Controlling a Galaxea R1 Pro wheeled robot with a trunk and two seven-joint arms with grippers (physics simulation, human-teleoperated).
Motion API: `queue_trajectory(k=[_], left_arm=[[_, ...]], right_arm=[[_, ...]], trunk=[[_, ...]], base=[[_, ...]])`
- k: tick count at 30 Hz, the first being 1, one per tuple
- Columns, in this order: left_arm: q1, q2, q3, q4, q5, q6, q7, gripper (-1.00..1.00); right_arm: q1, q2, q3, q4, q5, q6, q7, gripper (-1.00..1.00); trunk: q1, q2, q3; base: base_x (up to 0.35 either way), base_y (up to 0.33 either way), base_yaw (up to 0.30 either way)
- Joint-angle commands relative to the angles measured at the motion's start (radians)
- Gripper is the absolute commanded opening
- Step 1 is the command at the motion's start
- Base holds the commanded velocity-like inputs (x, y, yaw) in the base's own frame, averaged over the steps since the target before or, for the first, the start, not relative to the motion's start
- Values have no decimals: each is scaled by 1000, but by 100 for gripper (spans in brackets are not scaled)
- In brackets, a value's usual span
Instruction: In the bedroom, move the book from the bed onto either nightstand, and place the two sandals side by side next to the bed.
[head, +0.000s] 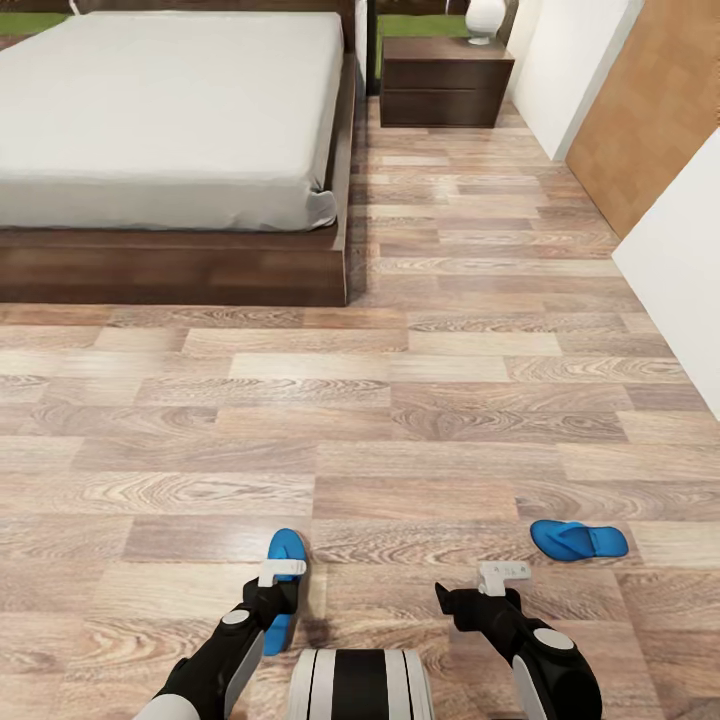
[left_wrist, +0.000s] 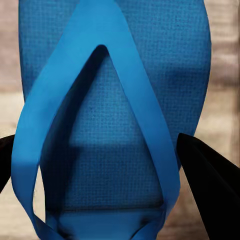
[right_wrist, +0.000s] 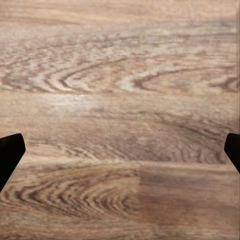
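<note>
Head view first: we see the left gripper (head: 281, 578) holding a blue sandal (head: 287, 548) just above the plank floor (head: 400, 420). Sandal's long axis runs fwd-back, rounded end twd the bed (head: 170, 100), rear end under the wrist. The 2nd sandal (head: 578, 540) lies well apart to the right, flat, long axis across the view, narrower end pointing right. Right gripper (head: 503, 577) hangs over bare floor, near that sandal but not touching. Bed w/ grey mattress and dark frame sits far left; nightstand (head: 447, 80) beside its far right corner, a white lamp (head: 485, 18) on top. White wall (head: 680, 260) at right.

Left wrist view: sandal (left_wrist: 115, 150) close up, V strap w/ its point away from us, long axis along the fingers. Dark fingertips (left_wrist: 207, 175) stand at each side of the sole; we read the jaws as closed on it, holding it.

Right wrist view: wood grain of the floor (right_wrist: 120, 100), w/ the two dark fingertips (right_wrist: 10, 152) at the far edges, wide apart, nothing between them.
</note>
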Motion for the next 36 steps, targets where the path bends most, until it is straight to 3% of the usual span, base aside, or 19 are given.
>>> queue_trajectory(k=[1, 36], left_arm=[[0, 0, -2, -1, -1, 3, 0, -100], [1, 3, -3, 12, -2, 14, 3, -100]], right_arm=[[0, 0, -1, -1, -1, 5, 2, 100], [4, -6, -4, 2, 1, -5, -1, 100]], trunk=[[-1, 0, 3], [-16, 8, 139]], base=[[0, 0, 0], [0, 0, 0]])
